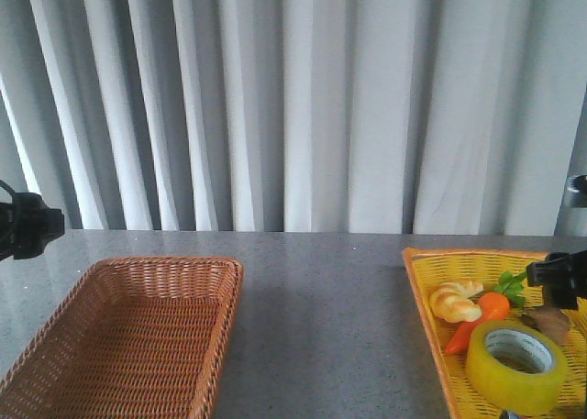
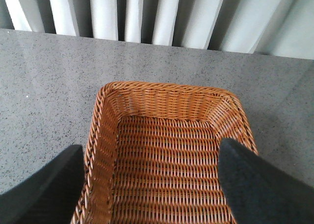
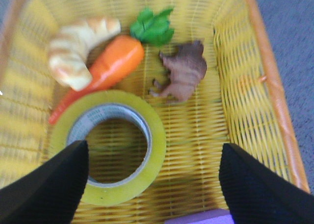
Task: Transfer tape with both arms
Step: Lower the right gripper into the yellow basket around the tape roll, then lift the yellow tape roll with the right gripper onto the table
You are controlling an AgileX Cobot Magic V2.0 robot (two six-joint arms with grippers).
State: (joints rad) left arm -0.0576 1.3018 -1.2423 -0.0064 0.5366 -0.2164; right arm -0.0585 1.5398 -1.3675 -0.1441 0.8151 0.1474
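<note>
Lying flat on its side in the yellow basket (image 1: 424, 281) at the right of the grey bench (image 1: 321, 300), open core facing up: the tape (image 1: 516, 366), its lower edge running close to the frame's bottom in the front view. Sitting just beside it, a toy carrot (image 1: 479, 318) with green leaves, nearly touching the roll's rim in the right wrist view, and past that a striped bread-like toy (image 1: 456, 300). Resting apart from the tape, a small brown animal figure (image 3: 184, 72), blurred enough that naming the kind is not possible. Peeking in at the right wrist view's lower edge, a sliver of something purple (image 3: 201, 217), mostly cut off.

Hovering over the yellow basket, the right fingers (image 3: 153, 185) spread wide and released, one dark pad (image 3: 46, 189) overlapping the roll's edge in the picture, the other (image 3: 260, 189) out over bare weave; whether any pad is touching the tape is hard to judge, probably not. Showing in the front view only as a dark block at the right edge, partly cropped.

Hanging above the brown wicker basket (image 2: 103, 116) at the bench's left, the left fingers (image 2: 152, 185) likewise released and gripping nothing, both pads cut off by the frame. Poking in at the front view's left edge, only a black stub of that arm (image 1: 27, 226).
</note>
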